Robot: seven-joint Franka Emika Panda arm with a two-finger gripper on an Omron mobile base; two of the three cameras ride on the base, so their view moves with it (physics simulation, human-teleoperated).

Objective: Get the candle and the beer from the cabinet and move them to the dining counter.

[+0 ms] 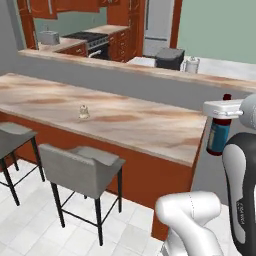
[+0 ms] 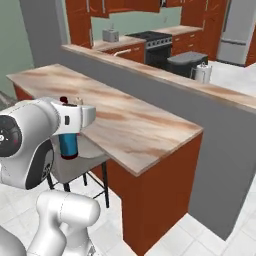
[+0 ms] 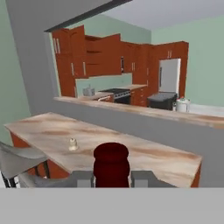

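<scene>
Beside the right end of the dining counter, off its edge, the gripper hangs in the air with jaws closed on the neck of the beer. Bottle is upright, blue label below the fingers, dark red cap above them; it touches no surface. From the hand view the cap stands btw. the two grey finger pads.

Candle stands upright on the counter, about mid-length, nearer the front edge than the grey back ledge, well apart from the beer.

Two grey stools stand at the front side of the counter, below the left part.

Far behind, the cabinet hangs on the kitchen wall w/ both doors open. A white kettle stands beyond the ledge.
</scene>
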